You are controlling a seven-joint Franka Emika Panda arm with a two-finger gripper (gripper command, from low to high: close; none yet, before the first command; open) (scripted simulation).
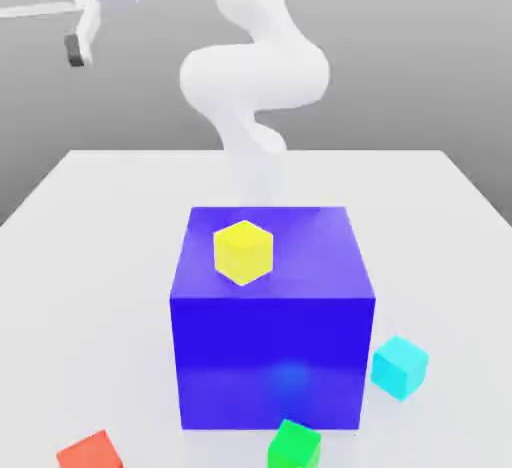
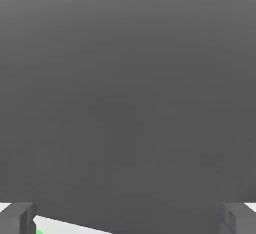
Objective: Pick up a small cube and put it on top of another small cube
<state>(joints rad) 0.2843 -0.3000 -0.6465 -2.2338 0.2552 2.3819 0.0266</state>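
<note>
Claw point(image 2: 128, 220) spread wide, nothing pinched. Red cube point(image 1: 91, 451) on bench point(image 1: 110, 286), exterior view's near left edge; cyan cube point(image 1: 400, 367) just beside big blue cube point(image 1: 272, 361); yellow cube point(image 1: 243, 253) on top of that.

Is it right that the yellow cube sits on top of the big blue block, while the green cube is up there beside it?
Not quite: the green cube is down on the table, as the exterior view shows. The yellow cube does sit on top of the big blue block.
</note>
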